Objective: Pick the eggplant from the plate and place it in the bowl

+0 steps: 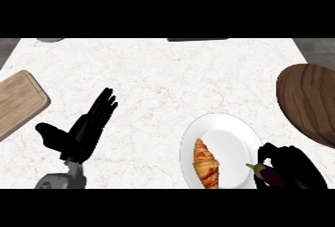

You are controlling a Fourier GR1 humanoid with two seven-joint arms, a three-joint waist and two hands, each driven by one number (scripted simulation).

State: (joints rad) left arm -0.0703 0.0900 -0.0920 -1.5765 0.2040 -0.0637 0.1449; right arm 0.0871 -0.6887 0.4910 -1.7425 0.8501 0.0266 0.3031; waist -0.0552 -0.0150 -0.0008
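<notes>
the right hand [291, 166] curls round the purple eggplant [268, 174] at the white plate [226, 133]'s right rim, a croissant [206, 164] just left of it. the wooden bowl [311, 99] lies beyond the hand. the left hand [82, 131] rests open, fingers straight.

A white marbled counter [163, 80] with faint veining fills the view under even light. Grey floor shows past its far corners. A dark object [196, 39], perhaps an appliance's edge, cuts in at the far rim.
</notes>
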